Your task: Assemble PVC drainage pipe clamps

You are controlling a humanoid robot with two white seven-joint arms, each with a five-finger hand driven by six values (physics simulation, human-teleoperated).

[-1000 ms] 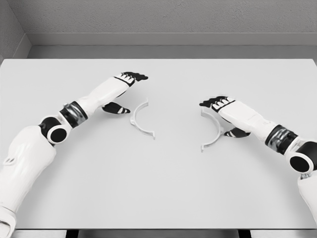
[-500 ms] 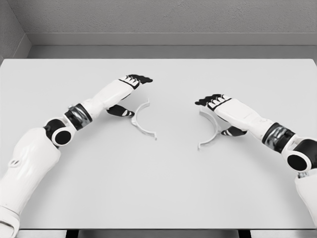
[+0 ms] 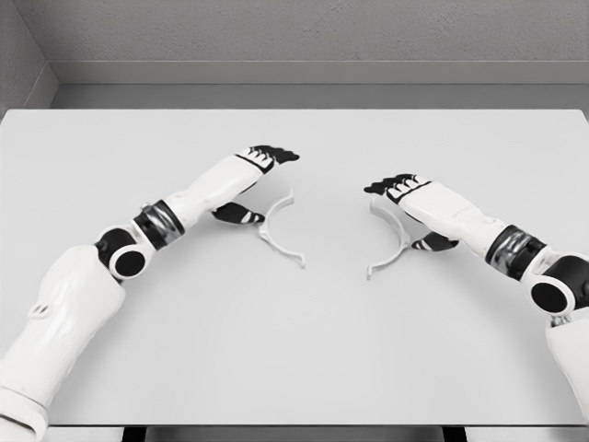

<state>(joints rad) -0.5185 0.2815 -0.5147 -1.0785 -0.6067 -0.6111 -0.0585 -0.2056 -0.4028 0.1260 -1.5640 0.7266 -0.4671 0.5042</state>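
Between the two sets of fingers, near the middle of the tabletop [image 3: 294,350], lie the two white clamp halves, and the gap between them has narrowed over the last second. The left hand [image 3: 262,170] has its dark fingers [image 3: 276,154] extended flat and close together above the far end of the left clamp half [image 3: 279,230], with the thumb reaching under toward the arc's outer side; they pinch nothing that I can make out, and the hand seems to push the piece rather than hold it. That hand has travelled toward the centre, and the left clamp half has slid with it, its open side facing the right hand. The right hand [image 3: 405,198] shows the same pose: fingers [image 3: 386,184] straight and together over the upper end of the right clamp half [image 3: 394,241], thumb tucked behind the curve. It has shifted only slightly inward, and its half with it, then stopped.

Outward from there, the left forearm runs back to the lower left and the right forearm to the right edge; both stay low over the surface.

My reading is that the approach phase is under way: the two arcs face each other, open sides inward, but remain apart and slightly out of line. Closing them into a ring will likely need the ends brought level first, or the tips could collide and skate past each other.
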